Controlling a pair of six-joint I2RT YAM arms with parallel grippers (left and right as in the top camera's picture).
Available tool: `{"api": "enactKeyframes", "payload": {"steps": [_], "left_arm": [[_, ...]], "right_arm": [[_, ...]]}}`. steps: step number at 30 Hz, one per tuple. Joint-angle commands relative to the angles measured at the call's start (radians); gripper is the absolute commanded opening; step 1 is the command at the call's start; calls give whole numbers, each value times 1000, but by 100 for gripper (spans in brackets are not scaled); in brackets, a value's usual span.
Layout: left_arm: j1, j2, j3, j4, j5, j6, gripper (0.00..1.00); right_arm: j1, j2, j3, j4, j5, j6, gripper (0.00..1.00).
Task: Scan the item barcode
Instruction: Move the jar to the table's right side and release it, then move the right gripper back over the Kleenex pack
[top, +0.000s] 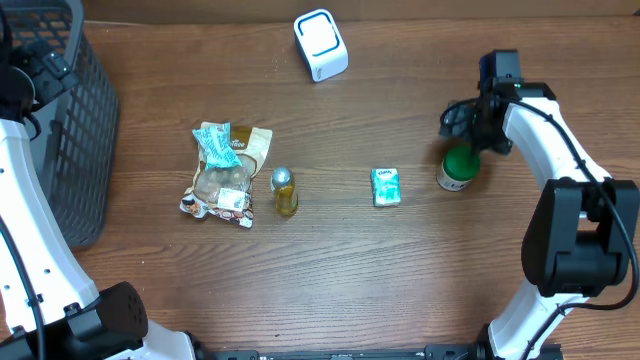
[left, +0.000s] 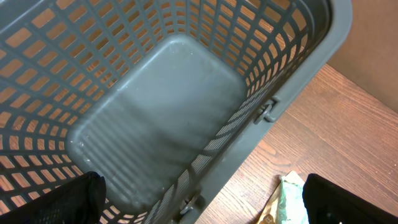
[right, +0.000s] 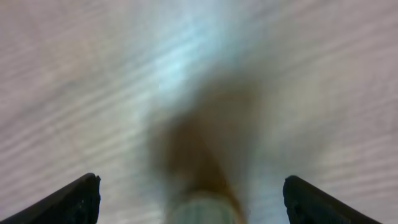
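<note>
Green-lidded jar stands upright mid-right of frame, just below my R gripper, fingers spread, empty; L gripper also spread, far off over basket.

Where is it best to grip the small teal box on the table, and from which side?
Grip the teal box across its narrower width, probably from straight above: it lies flat on the table, with free space around.

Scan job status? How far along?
Done: nothing visibly; the basket looks empty. In hand: right gripper open at the green-lidded jar, not gripping it; left gripper open above the basket. Left: jar, green carton, bottle and snack bags all sit on the table, away from the scanner.
</note>
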Motion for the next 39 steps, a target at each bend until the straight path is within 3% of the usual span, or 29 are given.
{"api": "enactKeyframes", "payload": {"steps": [1, 8, 18, 27, 39], "left_arm": [[3, 5, 9, 3, -3, 18, 100], [3, 5, 9, 3, -3, 18, 100], [3, 5, 9, 3, -3, 18, 100], [3, 5, 9, 3, -3, 18, 99], [3, 5, 9, 3, -3, 18, 100]], "right_arm": [[-4, -10, 5, 64, -19, -5, 87], [33, -10, 5, 117, -234, -4, 83], [187, -10, 5, 93, -234, -4, 80], [321, -10, 5, -40, -233, -4, 79], [339, -10, 5, -127, -232, -4, 79]]}}
